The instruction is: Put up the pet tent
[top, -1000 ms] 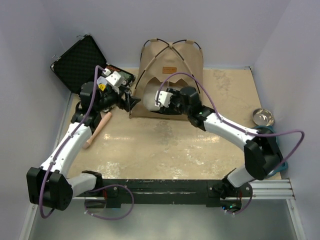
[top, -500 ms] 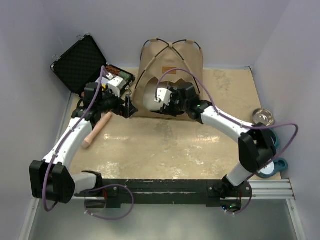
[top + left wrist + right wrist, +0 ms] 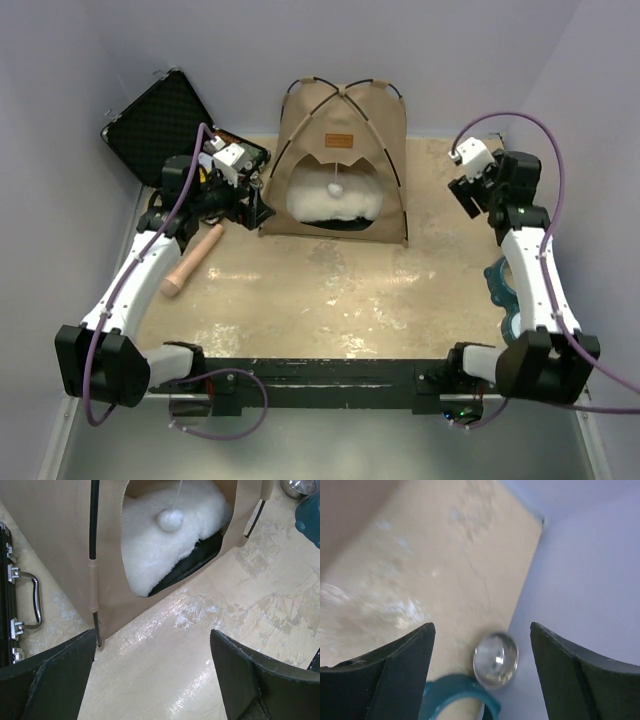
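Note:
The pet tent (image 3: 340, 130) stands upright at the back centre, tan with two black crossing poles (image 3: 345, 92). A white pompom (image 3: 335, 188) hangs in its arched doorway over a white fluffy cushion (image 3: 335, 203) lying inside. My left gripper (image 3: 257, 212) is open beside the tent's front left corner, touching nothing. The left wrist view shows the tent wall (image 3: 55, 540), a pole (image 3: 93, 520), the pompom (image 3: 170, 519) and bare floor between my left gripper's (image 3: 152, 675) fingers. My right gripper (image 3: 467, 198) is raised at the right, open and holding nothing.
An open black foam-lined case (image 3: 160, 125) lies at the back left, its handle (image 3: 34, 600) close to my left gripper. A wooden roller (image 3: 192, 260) lies by the left arm. A metal bowl (image 3: 496, 659) and a teal stand (image 3: 500, 290) sit by the right wall.
My right arm has pulled out of the tent doorway and swung to the right, leaving the cushion inside. Both grippers have opened wider. The left arm barely moved.

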Action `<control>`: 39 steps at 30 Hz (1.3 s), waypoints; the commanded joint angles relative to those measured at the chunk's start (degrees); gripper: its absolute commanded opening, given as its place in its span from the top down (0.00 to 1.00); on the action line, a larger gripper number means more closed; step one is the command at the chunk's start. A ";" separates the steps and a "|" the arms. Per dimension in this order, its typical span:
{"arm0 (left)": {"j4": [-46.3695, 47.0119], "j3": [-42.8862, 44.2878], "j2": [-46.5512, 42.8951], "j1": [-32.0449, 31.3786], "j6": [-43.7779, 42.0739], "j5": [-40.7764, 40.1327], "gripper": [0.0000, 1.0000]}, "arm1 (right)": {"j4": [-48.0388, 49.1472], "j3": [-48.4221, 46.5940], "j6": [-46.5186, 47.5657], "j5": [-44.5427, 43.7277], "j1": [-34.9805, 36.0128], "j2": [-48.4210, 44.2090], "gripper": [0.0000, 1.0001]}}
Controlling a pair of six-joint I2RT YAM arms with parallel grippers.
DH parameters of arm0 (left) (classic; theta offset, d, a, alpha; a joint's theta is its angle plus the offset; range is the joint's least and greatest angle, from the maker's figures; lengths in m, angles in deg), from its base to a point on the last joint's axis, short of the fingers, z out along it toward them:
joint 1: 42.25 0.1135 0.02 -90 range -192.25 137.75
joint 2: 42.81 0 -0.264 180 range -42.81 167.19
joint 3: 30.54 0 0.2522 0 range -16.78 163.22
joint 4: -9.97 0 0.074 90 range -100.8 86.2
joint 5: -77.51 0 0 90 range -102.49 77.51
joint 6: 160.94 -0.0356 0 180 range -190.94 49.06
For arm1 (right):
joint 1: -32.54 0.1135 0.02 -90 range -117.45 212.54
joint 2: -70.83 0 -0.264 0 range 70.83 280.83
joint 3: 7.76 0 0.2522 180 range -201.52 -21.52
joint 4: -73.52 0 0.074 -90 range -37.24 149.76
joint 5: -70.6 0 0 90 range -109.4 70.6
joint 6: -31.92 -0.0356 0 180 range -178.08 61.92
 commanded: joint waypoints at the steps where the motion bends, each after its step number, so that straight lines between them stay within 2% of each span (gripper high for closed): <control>1: 2.00 2.52 -1.20 0.36 -0.28 1.23 0.01 | 0.36 1.69 -3.70 -10.30 -7.17 11.00 0.21; 6: 0.43 3.31 -1.11 0.36 -1.77 0.70 0.00 | 9.85 0.11 -5.73 -17.60 -10.35 23.14 0.20; 13: -0.99 3.05 -1.38 0.36 -3.44 -0.26 0.00 | 13.28 -5.51 -9.42 -20.06 -10.71 35.10 0.21; 19: -0.37 2.53 -1.20 0.36 -3.62 -0.35 0.00 | 13.64 -6.49 -9.69 -20.94 -12.55 39.33 0.24; 25: 0.15 2.53 -0.41 0.36 -3.62 -0.09 0.00 | 14.86 -3.42 -10.48 -20.42 -15.54 38.28 0.26; 30: 0.60 3.05 0.91 0.36 -3.36 0.52 0.00 | 16.01 -0.52 -11.10 -20.51 -16.07 37.14 0.34; 33: 0.68 3.58 1.09 0.36 -3.27 0.61 0.00 | 16.63 1.68 -11.10 -20.24 -16.07 36.61 0.46; 34: 0.68 3.67 1.17 0.36 -3.36 0.61 0.00 | 16.37 1.95 -11.01 -19.98 -16.15 36.61 0.55; 35: 0.68 3.76 1.09 0.36 -3.44 0.61 0.00 | 15.49 1.95 -10.66 -19.28 -16.24 36.69 0.67; 37: 0.51 3.84 1.09 0.36 -3.53 0.61 0.00 | 12.86 1.60 -10.22 -17.35 -16.33 36.00 1.00; 39: 0.60 3.76 0.82 0.36 -3.36 0.79 0.00 | 10.57 1.69 -10.22 -14.54 -16.24 33.11 1.00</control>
